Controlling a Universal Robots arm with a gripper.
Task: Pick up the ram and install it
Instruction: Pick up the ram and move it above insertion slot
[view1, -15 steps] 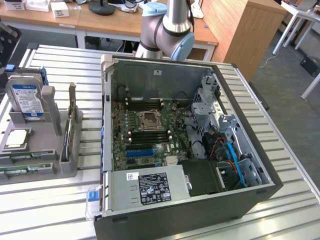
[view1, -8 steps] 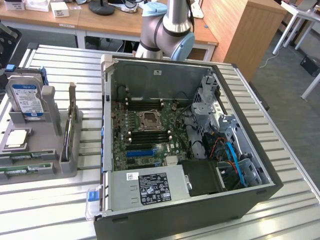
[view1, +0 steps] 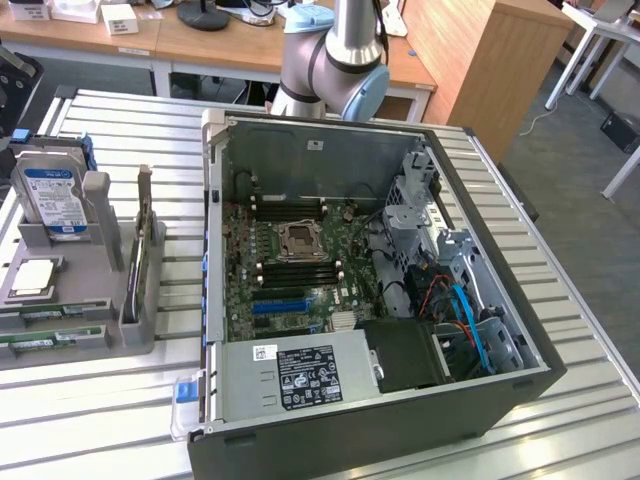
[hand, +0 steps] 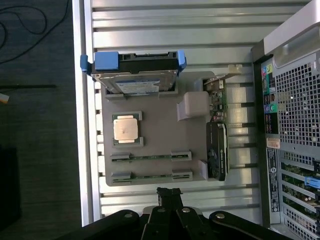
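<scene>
Two green ram sticks (hand: 150, 157) (hand: 150, 176) lie side by side in slots of a grey holder (hand: 160, 135), seen from above in the wrist view. In the exterior view they lie at the holder's near edge (view1: 50, 325), at the exterior view's left. My gripper (hand: 169, 191) hovers well above the table just past the holder's edge, beside the nearer stick. Its black fingers are shut together with nothing between them. The black memory slots (view1: 298, 265) sit beside the processor socket on the motherboard inside the open computer case (view1: 400, 420).
The holder also carries a hard drive with blue clips (hand: 135, 75), a silver processor chip (hand: 126, 130) and an upright graphics card (hand: 217, 150). The case's rear panel (hand: 295, 100) stands close beside the holder. The arm's base (view1: 335, 70) rises behind the case.
</scene>
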